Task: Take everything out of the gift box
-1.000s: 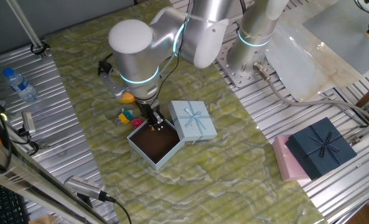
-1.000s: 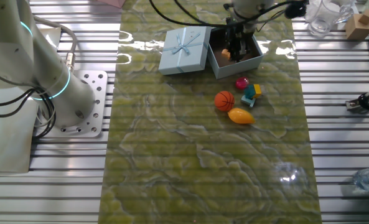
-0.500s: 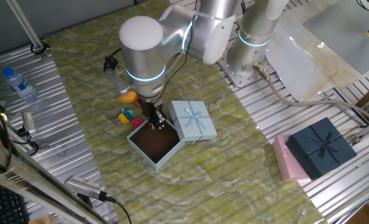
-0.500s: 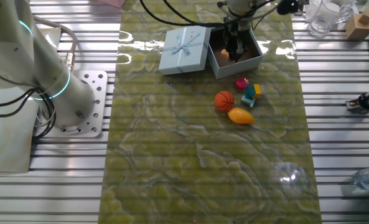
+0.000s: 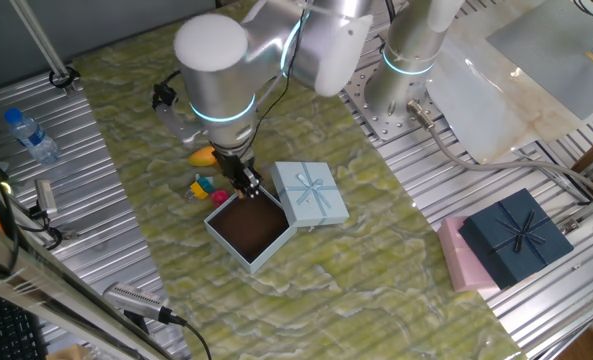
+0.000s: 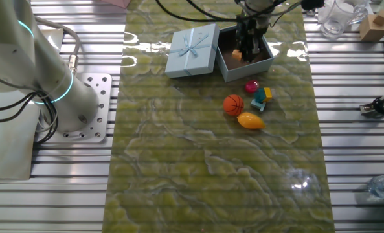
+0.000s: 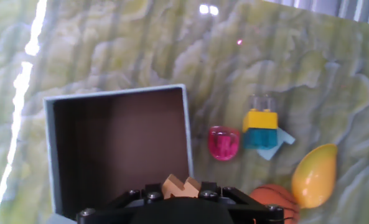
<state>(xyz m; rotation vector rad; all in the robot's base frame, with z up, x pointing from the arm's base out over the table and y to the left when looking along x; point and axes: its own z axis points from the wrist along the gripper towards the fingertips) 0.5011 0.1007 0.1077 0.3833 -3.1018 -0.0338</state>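
One gift box [image 7: 119, 152] is standing open, its one lid [image 5: 311, 193] lying beside it. Beside the box are lying four toys: one basketball [image 6: 233, 104], one mango [image 6: 250, 120], one magenta piece [image 7: 223, 142], one yellow-and-blue block [image 7: 262, 129]. One tan piece [image 7: 180, 186] is showing at the box's edge.

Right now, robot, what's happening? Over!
Gripper shut on tan wooden piece, over the gift box. Ball, mango, pink piece already out. Nothing blocking.
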